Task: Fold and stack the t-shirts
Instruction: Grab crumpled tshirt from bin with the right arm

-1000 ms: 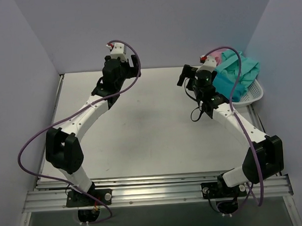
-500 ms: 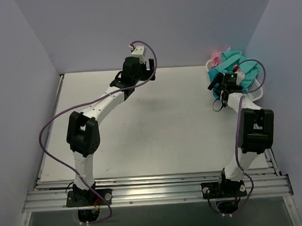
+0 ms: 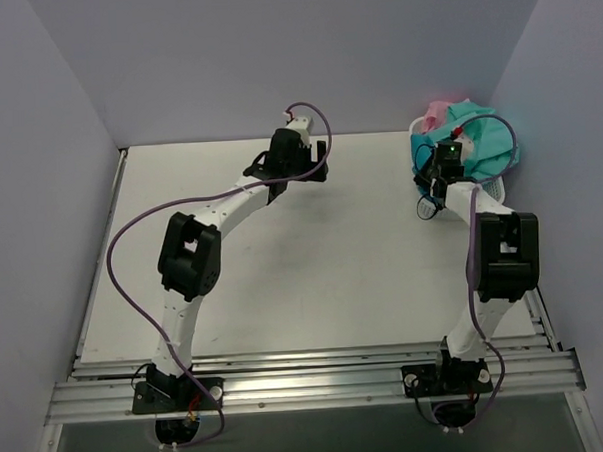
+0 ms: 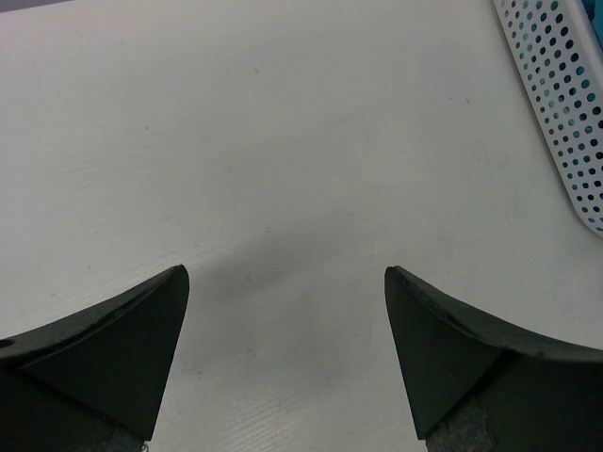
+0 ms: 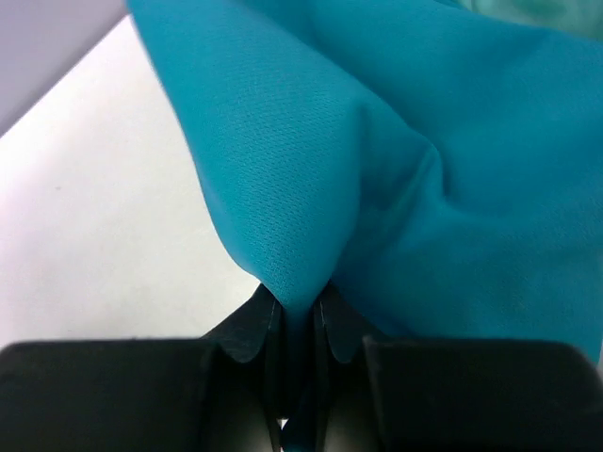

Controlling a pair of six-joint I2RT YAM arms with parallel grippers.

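Open worktop (image 3: 314, 275) runs from the near edge to the far edge and left corners; the basket (image 3: 496, 190) heaped with t-shirts (image 3: 483, 143) blocks the far right corner.

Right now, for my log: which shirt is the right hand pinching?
The teal shirt: the right hand is shut on its fold; the pink shirt is not gripped.

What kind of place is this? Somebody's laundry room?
Probably a robot test booth, not a home: a left arm and right arm bolted to a rail, plain walls around a white table.
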